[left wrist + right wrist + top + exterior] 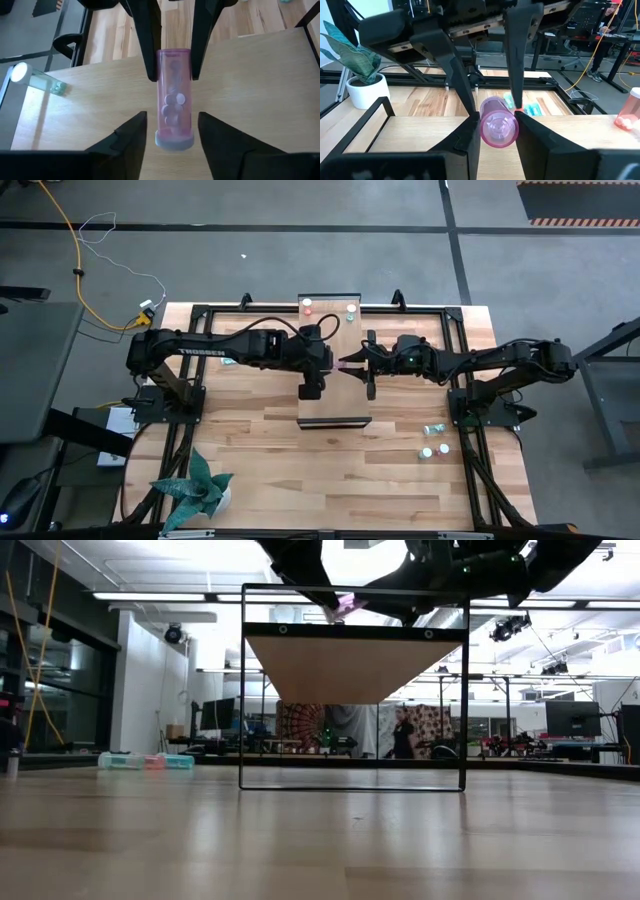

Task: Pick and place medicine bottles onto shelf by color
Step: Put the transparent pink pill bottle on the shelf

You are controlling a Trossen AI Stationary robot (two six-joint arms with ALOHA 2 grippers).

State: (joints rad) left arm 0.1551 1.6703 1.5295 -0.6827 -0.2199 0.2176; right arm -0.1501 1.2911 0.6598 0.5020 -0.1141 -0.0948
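Observation:
A pink bottle (174, 100) with a pale cap (174, 141) and tablets inside hangs level above the light-wood shelf (335, 395), between my two grippers. My right gripper (498, 132) is shut on its bottom end. My left gripper (172, 131) is open, one finger on each side of the cap end with a small gap to it. A pink bottle (308, 306) and a teal one (350, 310) are on the shelf's far end. More bottles (432, 442) lie on the table at the right. My right gripper pinches the pink bottle's bottom end (172, 62) between its two fingers (150, 60), one on each side of the round wall. The fingers come level from the table's right and lie along the bottle. The bottle is level and clear of the shelf, its cap pointing left.
The shelf stands on a dark frame (352, 690) at the table's middle. A potted plant (200, 485) sits at the near left corner. Several bottles (145, 761) lie low on the table in the low view. Bare tabletop lies near the front edge.

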